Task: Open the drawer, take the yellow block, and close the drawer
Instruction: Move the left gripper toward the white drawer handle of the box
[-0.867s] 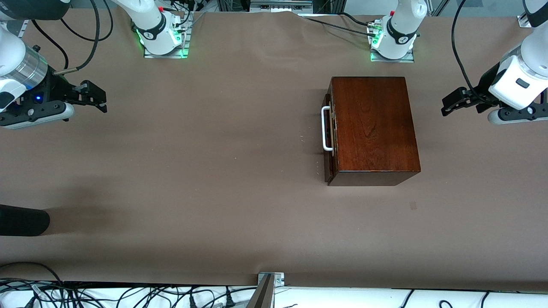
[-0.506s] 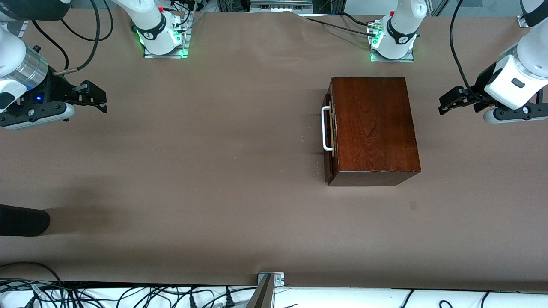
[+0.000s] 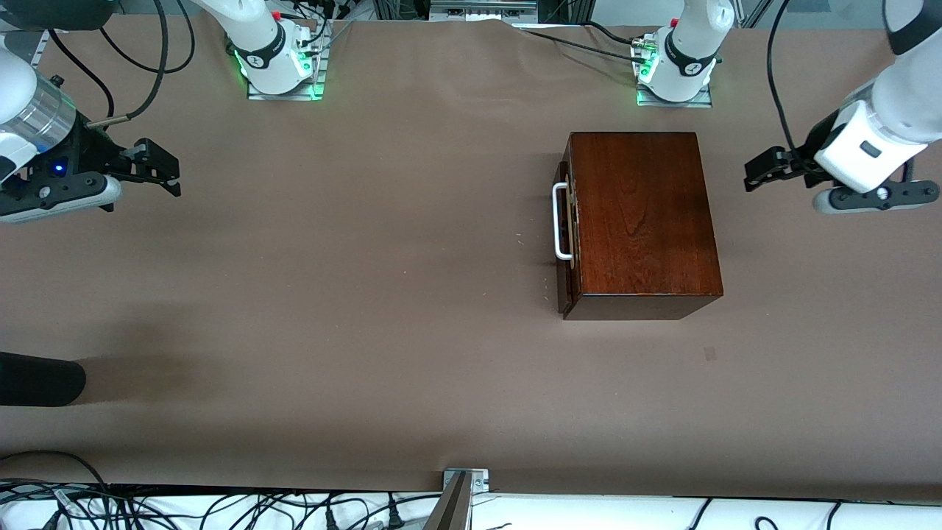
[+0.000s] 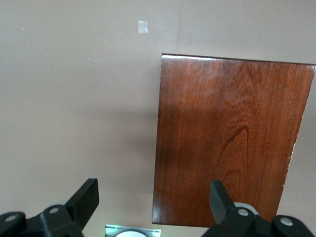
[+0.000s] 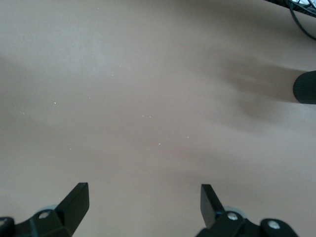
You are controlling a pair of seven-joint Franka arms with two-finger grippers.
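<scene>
Drawer [image 3: 565, 228] sitting shut in wooden box [image 3: 642, 221] toward left arm's end of desk [image 3: 368, 294]; opening not begun. Left claw [image 3: 758, 173] and right claw [image 3: 165, 171] hanging wide over bare desk. Next: reaching white handle [image 3: 561, 222].

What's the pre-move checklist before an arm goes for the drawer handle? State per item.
1. Shallow drawer of the dark reddish-brown wooden box shut: ok, its front sits flush with the box.
2. White U-shaped bar handle unobstructed: ok, it faces the right arm's end of the table with bare brown table cover in front.
3. Left gripper empty, fingers apart: ok, it is over the table cover beside the box.
4. Right gripper empty, fingers apart: ok, it is over the cover at the right arm's end.
5. Small yellow block located: cannot tell, not visible in any view.
6. Box top free of things: ok.
</scene>
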